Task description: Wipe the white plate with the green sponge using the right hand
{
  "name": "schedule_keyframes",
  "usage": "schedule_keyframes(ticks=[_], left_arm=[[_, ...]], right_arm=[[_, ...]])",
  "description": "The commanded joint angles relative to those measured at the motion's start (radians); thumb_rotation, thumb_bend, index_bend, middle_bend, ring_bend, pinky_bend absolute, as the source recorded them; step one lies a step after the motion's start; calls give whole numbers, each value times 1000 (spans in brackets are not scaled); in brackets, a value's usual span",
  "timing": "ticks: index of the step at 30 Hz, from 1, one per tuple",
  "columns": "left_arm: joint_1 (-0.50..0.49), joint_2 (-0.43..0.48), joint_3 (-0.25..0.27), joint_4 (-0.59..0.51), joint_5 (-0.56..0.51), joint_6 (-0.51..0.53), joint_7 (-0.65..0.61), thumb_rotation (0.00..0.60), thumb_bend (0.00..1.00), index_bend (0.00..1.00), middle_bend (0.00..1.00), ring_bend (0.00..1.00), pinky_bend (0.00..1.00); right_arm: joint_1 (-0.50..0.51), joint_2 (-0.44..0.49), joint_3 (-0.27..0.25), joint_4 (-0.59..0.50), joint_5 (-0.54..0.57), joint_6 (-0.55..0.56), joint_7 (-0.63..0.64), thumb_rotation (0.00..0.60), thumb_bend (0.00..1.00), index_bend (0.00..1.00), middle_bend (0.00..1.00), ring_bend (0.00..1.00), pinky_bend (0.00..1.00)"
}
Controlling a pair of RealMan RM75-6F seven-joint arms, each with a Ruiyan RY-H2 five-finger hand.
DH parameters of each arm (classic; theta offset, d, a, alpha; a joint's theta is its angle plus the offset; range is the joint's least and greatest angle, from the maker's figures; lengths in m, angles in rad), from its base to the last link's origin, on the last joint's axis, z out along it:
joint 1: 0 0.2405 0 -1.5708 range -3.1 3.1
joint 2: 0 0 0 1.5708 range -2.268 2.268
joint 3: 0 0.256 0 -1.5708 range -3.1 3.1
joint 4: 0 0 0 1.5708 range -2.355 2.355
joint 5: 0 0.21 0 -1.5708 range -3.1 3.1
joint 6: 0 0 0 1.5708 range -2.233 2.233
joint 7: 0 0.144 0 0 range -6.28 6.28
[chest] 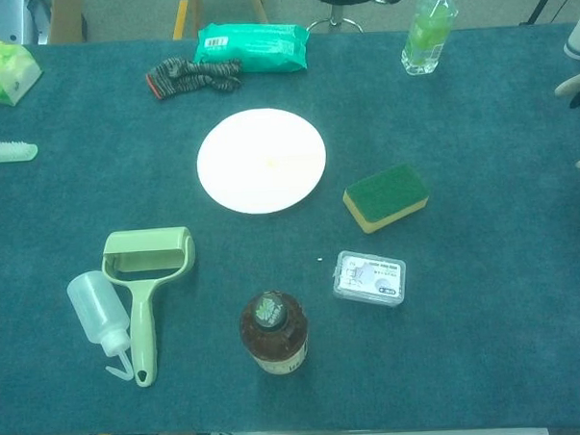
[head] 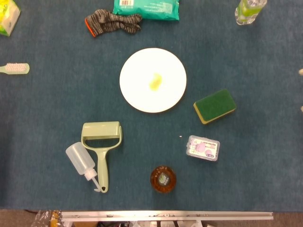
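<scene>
On the blue carpet-like table (head: 47, 109), centre: a round white plate (head: 152, 80), flat and smooth, with a small yellow smear (head: 155, 81) at its middle. Just beside it, toward the right and a little nearer, lies the green sponge (head: 215, 106), a rounded rectangular block with a dark green scouring face up and a yellow foam layer beneath; nothing touches it.

At the right edge of the frame, pale fingertips (chest: 575, 84) of the right hand show, well apart from the sponge; too little is visible to tell whether the hand is open or closed. The left hand does not appear in either view.

Containers: an amber bottle (chest: 273, 332) standing upright at the near edge, contents dark; a translucent squeeze bottle (head: 82, 162) lying on its side; a clear bottle with greenish liquid (chest: 427, 32) at the far right; a small clear plastic box (head: 203, 148) with a label, near the sponge.

Other items: a pale green lint roller (head: 102, 145) touching the squeeze bottle; a knitted grey glove with orange cuff (head: 112, 21); a teal wipes packet (head: 147, 8); a brush (head: 14, 68) at far left.
</scene>
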Motion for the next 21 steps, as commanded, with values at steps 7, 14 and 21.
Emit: schedule_keyframes(ticks=[7, 14, 21], left_arm=[[3, -2, 5, 3, 6, 5, -2, 600, 358, 420, 306, 285, 455], [6, -4, 7, 5, 5, 5, -7, 600, 358, 420, 308, 286, 455], [11, -5, 9, 15, -1, 3, -17, 600, 358, 420, 313, 287, 455]], right_arm=[[143, -50, 13, 73, -7, -173, 28, 600, 33, 298, 331, 214, 305], [232, -111, 4, 143, -45, -261, 49, 600, 0, 298, 275, 170, 286], [299, -150, 2, 170, -79, -301, 84, 600, 0, 284, 250, 154, 279]])
